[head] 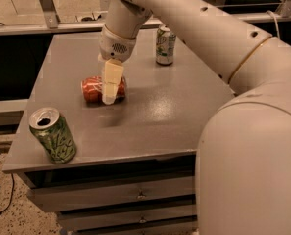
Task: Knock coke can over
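Observation:
The coke can (pixel 92 88), red-orange with white lettering, lies on its side on the grey table (pixel 164 116), left of the middle. My gripper (pixel 109 96) reaches down from above and sits across the can's middle. One cream finger (pixel 111 80) crosses the front of the can; the other is hidden behind it. The gripper is wide open.
A green can with yellowish scribbles (pixel 54 136) stands tilted at the table's front left corner. A silver-white can with green markings (pixel 165 45) stands at the back. My arm's large white body (pixel 248 146) fills the right side. Drawers (pixel 140 196) sit below the tabletop.

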Action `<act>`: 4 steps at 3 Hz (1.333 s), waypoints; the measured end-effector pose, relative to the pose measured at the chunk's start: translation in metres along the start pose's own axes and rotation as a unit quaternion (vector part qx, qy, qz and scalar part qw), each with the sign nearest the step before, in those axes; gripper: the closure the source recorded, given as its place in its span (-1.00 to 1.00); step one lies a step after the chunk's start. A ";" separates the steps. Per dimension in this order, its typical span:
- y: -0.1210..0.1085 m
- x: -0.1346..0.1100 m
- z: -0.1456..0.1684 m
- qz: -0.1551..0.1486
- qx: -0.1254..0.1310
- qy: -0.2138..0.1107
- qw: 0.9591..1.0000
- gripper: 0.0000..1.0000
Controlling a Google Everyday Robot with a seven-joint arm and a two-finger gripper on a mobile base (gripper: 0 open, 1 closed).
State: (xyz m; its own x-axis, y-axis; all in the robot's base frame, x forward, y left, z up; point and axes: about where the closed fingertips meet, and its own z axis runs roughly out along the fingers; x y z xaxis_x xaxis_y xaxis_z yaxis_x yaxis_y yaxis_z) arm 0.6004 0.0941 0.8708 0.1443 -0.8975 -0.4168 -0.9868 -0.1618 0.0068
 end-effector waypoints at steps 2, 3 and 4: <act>-0.006 0.029 -0.026 0.030 0.037 -0.060 0.997 -1.00; -0.007 0.073 -0.060 0.060 0.089 -0.132 0.985 -1.00; -0.001 0.132 -0.105 0.093 0.154 -0.167 0.970 -1.00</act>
State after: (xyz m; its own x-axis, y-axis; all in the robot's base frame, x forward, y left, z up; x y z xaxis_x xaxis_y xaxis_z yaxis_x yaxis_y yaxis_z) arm 0.6282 -0.0673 0.9112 -0.0188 -0.7086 -0.7053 -0.9762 0.1655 -0.1402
